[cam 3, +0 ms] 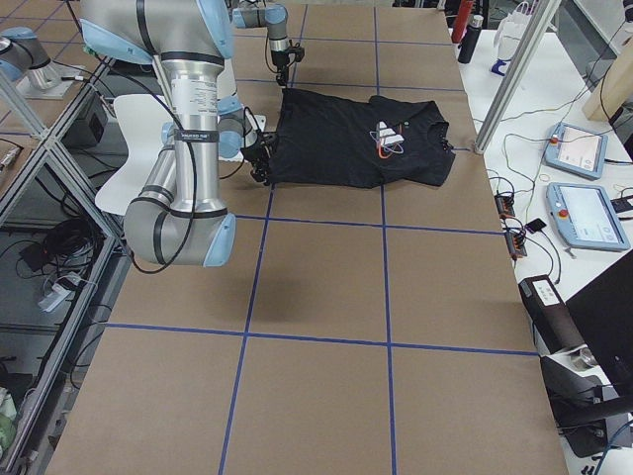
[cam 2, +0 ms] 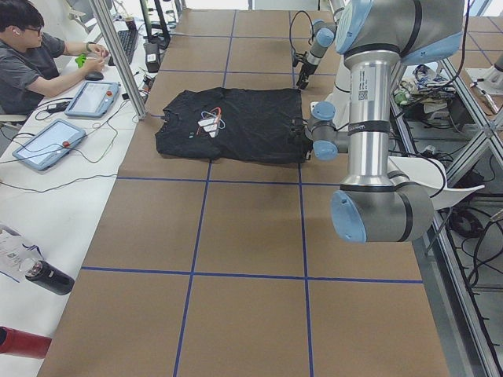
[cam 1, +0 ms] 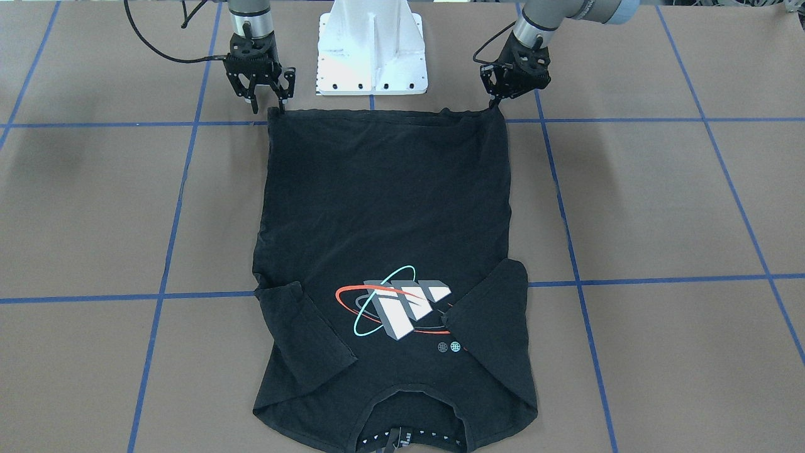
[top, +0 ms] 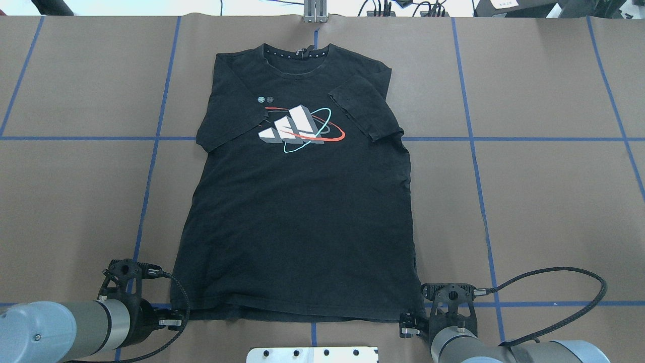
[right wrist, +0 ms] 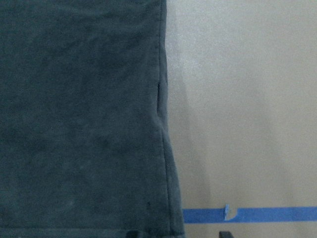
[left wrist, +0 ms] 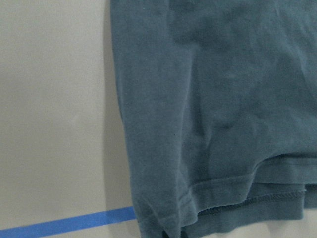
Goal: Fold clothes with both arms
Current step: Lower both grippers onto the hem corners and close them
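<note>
At the lower left of the overhead view, the left pincer (top: 173, 319) sits at one hem corner of the T-shirt (top: 297, 217). Its jaws look narrow, and they have nipped the cloth. Across the middle of the desk (top: 544, 201) the shirt lies flat, print up, collar at the top, sleeves turned in. At lower right, the right pincer (top: 409, 325) stands spread wide at the other hem corner. The step in hand looks like taking hold of the hem. Next, both corners would need lifting together and carrying toward the collar.
</note>
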Robot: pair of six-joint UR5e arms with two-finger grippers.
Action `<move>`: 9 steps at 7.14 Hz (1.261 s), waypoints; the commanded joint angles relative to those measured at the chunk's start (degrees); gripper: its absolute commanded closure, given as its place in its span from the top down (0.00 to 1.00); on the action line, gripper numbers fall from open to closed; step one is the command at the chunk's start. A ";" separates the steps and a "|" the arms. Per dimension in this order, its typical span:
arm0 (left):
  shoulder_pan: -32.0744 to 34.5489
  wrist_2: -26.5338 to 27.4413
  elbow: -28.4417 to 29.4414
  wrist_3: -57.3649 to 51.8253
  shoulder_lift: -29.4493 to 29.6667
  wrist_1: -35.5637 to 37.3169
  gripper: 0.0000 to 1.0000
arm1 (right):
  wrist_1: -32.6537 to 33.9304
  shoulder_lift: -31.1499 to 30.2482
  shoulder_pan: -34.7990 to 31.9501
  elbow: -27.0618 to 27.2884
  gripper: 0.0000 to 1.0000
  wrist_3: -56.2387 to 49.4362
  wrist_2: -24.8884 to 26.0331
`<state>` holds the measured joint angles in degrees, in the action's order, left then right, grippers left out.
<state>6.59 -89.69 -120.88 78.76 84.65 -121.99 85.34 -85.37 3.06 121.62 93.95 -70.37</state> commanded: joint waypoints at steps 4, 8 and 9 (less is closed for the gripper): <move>0.00 0.04 -0.50 -0.01 0.08 0.00 0.00 | 0.00 1.35 -0.51 -1.21 0.47 -0.34 0.15; 0.00 -0.14 -1.37 -0.01 0.08 0.00 0.00 | 0.00 2.32 -1.12 -0.60 0.00 0.36 0.67; 0.09 -0.23 -1.82 -0.01 0.16 0.09 0.00 | 0.00 2.23 -1.82 1.14 0.00 0.19 0.59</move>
<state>6.61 -89.81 -122.13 78.76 84.75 -121.97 85.34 -83.20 1.93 121.26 94.25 -69.80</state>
